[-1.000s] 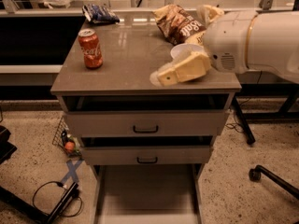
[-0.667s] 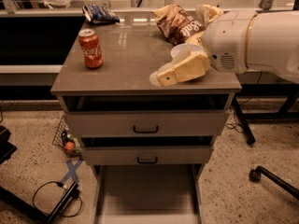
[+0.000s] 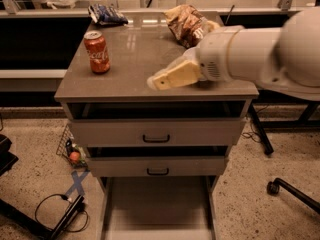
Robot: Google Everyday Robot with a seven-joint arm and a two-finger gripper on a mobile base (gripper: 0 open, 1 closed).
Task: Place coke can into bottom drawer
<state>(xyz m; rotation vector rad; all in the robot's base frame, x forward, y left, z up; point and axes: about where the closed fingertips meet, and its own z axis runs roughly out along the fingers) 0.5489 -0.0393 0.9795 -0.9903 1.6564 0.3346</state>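
The coke can point(image 3: 97, 52), red with white script and a silver top, stands upright on the left side of the cabinet top point(image 3: 135, 59). My gripper point(image 3: 159, 80), tan at the end of the white arm, hovers over the front middle of the top. It points left, to the right of the can and apart from it, and holds nothing that I can see. The bottom drawer point(image 3: 157, 209) is pulled out below the two upper drawers, and its shallow tray looks empty.
A brown chip bag point(image 3: 186, 23) and a blue snack bag point(image 3: 106, 14) lie at the back of the top. The two upper drawers point(image 3: 156, 133) have black handles. Cables point(image 3: 60, 211) lie on the floor at left. A chair leg with a caster point(image 3: 274, 186) is at right.
My gripper has shifted a little to the left, toward the can. The can and the drawers have not moved.
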